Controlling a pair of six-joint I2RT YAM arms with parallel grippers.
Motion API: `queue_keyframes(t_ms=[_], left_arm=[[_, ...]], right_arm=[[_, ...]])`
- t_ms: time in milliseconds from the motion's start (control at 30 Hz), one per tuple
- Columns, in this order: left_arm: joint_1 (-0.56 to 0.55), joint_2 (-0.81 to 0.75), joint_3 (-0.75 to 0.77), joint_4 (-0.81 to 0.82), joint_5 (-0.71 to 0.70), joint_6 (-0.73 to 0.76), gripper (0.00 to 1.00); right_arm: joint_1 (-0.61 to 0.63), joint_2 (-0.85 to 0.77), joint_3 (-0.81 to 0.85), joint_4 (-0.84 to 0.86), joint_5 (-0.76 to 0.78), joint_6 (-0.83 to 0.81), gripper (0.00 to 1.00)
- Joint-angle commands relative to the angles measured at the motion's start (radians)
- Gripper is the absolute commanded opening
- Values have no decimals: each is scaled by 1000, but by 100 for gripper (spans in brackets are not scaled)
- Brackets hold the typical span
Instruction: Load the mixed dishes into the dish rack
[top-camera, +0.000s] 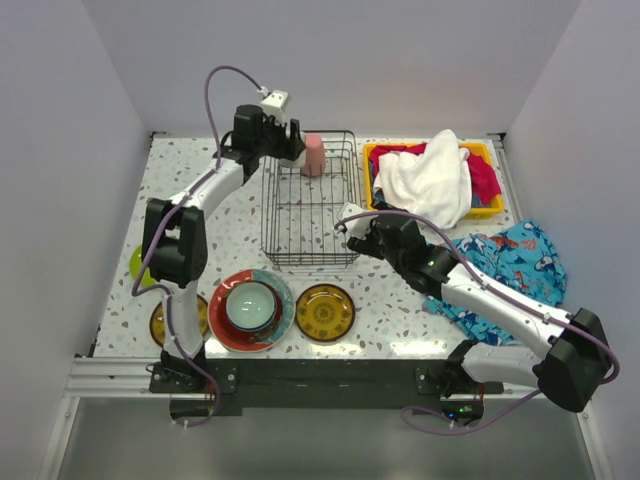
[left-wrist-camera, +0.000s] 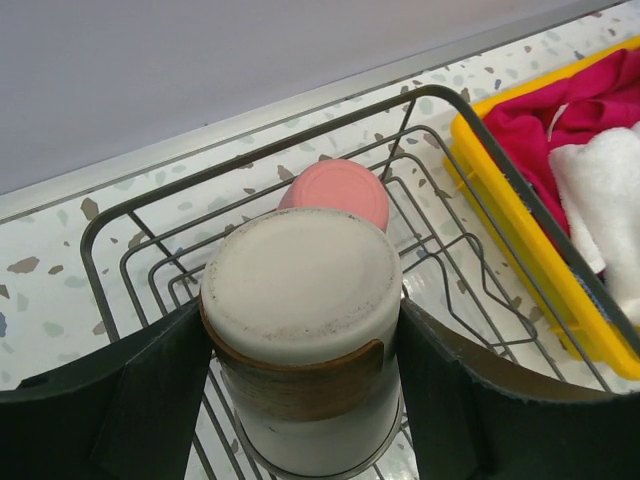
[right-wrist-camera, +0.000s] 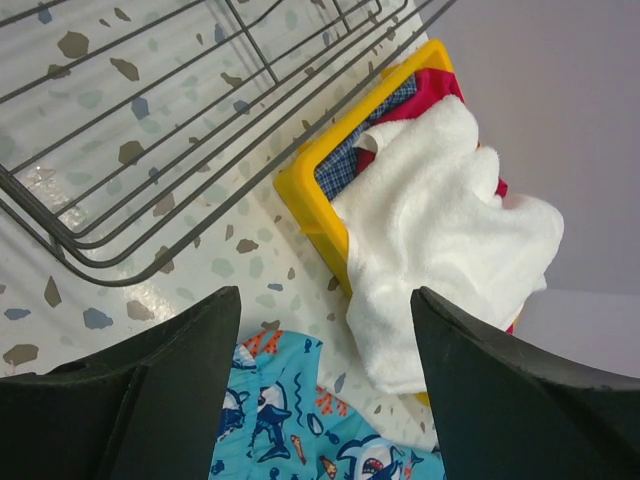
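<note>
Closest to the arm bases, waiting unloaded on the table: red teal-rimmed plate (top-camera: 222, 325) carrying a pale green bowl (top-camera: 251, 303), amber plate (top-camera: 324, 311) to its right, second amber plate (top-camera: 160, 320) and lime-green plate (top-camera: 136, 262) partly hidden behind the left arm.

Beyond them, dish rack (top-camera: 300, 262), floor mostly bare. Just beside its right side, right gripper (right-wrist-camera: 325, 340): jaws spread wide, holding nothing, forearm stretched low over the blue fish-print cloth (top-camera: 510, 260) (seemingly parked clear of the loading).

Farthest back, left arm bent at the elbow, reaching over the rack's far left corner. Left gripper (top-camera: 283, 140) pointing mostly sideways, clamped snugly around a pale cup (left-wrist-camera: 300, 300). Cup held upside down, probably for draining, lowered inside the rack just beside an upturned pink cup (left-wrist-camera: 338, 192); contact between the cups unclear. Far right, yellow bin (top-camera: 372, 160) of towels.
</note>
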Motion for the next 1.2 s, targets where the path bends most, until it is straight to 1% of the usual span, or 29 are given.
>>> queue_keyframes(t_ms=[0, 267, 300, 333, 733, 1033, 1067, 1167], left_arm=[[-15, -82, -26, 184, -144, 99, 0], [-23, -30, -34, 250, -213, 127, 0], [-23, -24, -35, 269, -220, 162, 0], [-23, -10, -34, 276, -230, 165, 0], [-32, 125, 3, 407, -289, 156, 0], [-33, 169, -49, 520, -297, 139, 0], [-33, 171, -55, 530, -297, 109, 0], [-37, 165, -100, 562, -311, 104, 0]], right_arm=[[-11, -24, 30, -31, 25, 52, 73], [-12, -26, 10, -49, 26, 60, 73], [-14, -24, 10, -51, 26, 62, 73], [-17, -23, 13, -54, 26, 63, 73], [-38, 6, 53, -121, 40, 55, 73], [-40, 37, 84, -204, 34, 97, 72], [-41, 39, 84, -207, 33, 97, 72], [-41, 49, 84, -207, 29, 98, 72]])
